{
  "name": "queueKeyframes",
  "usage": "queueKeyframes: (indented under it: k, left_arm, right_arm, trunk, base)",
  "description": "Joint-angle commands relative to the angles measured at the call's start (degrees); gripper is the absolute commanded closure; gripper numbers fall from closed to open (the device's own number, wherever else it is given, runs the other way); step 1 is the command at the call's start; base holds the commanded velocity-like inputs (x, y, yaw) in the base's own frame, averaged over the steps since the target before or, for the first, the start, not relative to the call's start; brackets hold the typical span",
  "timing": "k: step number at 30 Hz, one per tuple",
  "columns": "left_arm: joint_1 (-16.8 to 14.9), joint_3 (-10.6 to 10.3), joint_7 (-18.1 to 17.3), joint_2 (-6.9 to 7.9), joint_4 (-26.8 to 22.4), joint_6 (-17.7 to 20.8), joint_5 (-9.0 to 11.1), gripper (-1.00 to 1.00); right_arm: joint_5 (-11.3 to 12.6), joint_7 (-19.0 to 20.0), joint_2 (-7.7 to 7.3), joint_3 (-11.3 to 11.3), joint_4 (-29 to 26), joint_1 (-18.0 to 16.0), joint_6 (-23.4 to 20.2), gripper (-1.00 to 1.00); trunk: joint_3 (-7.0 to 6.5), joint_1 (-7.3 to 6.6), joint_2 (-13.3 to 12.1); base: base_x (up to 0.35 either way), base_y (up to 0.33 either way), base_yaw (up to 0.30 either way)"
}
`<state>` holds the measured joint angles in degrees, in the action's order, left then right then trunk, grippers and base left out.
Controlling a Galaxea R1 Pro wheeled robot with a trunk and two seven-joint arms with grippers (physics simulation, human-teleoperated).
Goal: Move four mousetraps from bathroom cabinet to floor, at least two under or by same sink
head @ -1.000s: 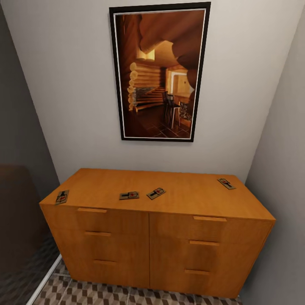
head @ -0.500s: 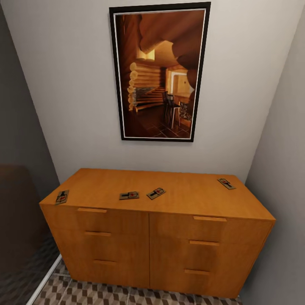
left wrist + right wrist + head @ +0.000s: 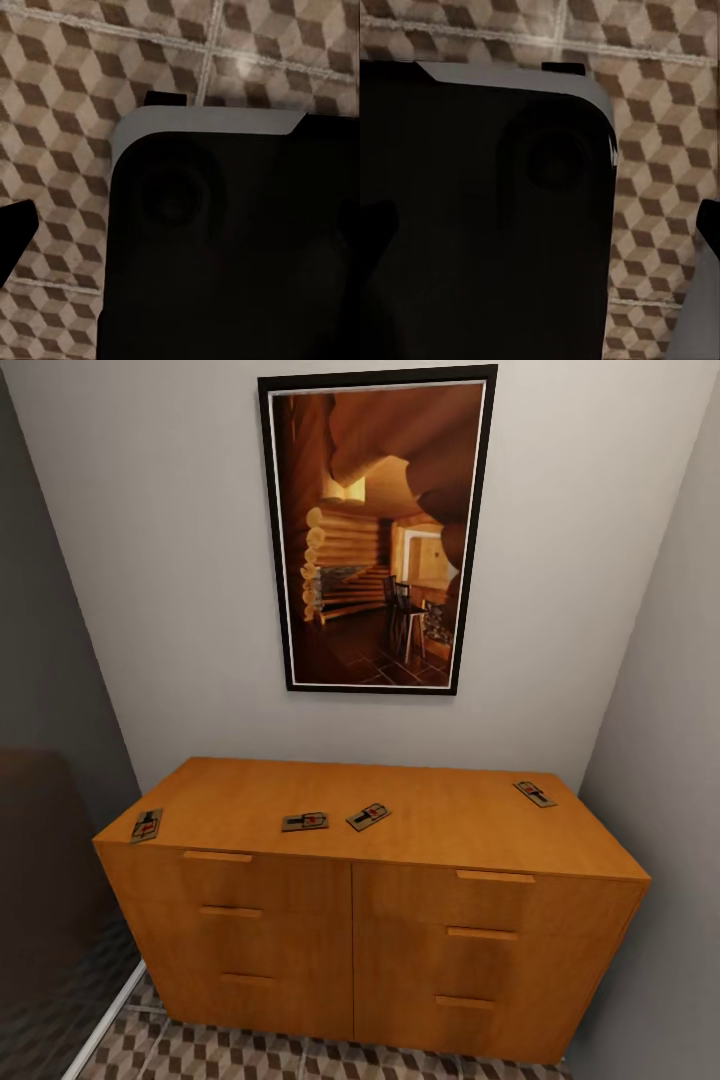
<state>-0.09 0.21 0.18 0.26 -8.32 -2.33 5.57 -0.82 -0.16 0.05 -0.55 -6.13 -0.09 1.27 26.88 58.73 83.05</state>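
1. In the left wrist view, a large black body part with a pale grey rounded edge [image 3: 225, 240] is seen close before the camera.
2. A dark finger tip [image 3: 15, 229] is seen at that picture's edge.
3. In the right wrist view, a like black body part with a grey rim [image 3: 487, 225] is seen.
4. Whether the fingers stand apart or together cannot be told.

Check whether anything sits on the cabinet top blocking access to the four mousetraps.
Nothing visible does. The four mousetraps lie flat and uncovered on the cabinet top, apart from one another, with no other object beside them. The framed picture hangs on the wall above.
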Motion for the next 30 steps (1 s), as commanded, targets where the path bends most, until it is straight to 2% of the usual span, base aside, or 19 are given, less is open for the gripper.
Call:
queueKeyframes:
  k: [1,6,15,20,26,30]
  left_arm:
    - [0.0,0.0,0.0,0.02,-0.9,-0.1,0.6,-1.00]
    - [0.0,-0.1,-0.3,0.16,-7.1,0.1,0.5,-1.00]
    - [0.0,-0.1,-0.3,0.41,-13.5,1.1,0.4,-1.00]
    - [0.0,0.0,-0.3,0.67,-16.7,3.0,0.4,-1.00]
    - [0.0,0.0,-0.4,0.96,-21.5,5.9,0.5,-1.00]
    - [0.0,0.0,-0.4,0.99,-23.9,6.7,0.4,-1.00]
  right_arm:
    - [-0.1,0.0,0.01,0.0,-1.0,0.0,-0.2,-1.00]
    - [-0.1,0.1,-0.05,-0.1,-8.1,0.0,-3.4,-1.00]
    - [-0.6,0.1,-0.26,-0.2,-15.4,0.0,-6.2,-1.00]
    - [-2.4,0.1,-0.22,-0.1,-18.9,0.0,-7.8,-1.00]
    - [-5.8,0.1,-0.07,0.0,-23.7,0.0,-9.4,-1.00]
    - [-6.6,0.1,-0.06,0.0,-25.6,0.0,-9.7,-1.00]
  trunk:
    - [0.05,0.00,0.0]
    - [0.05,0.00,0.0]
    - [0.05,0.00,0.0]
    - [0.05,0.00,0.0]
    - [0.05,0.00,0.0]
    - [0.05,0.00,0.0]
  base:
    - [0.000,0.000,0.000]
    - [0.000,0.000,0.000]
    - [0.000,0.000,0.000]
    - [0.000,0.000,0.000]
    - [0.000,0.000,0.000]
    - [0.000,0.000,0.000]
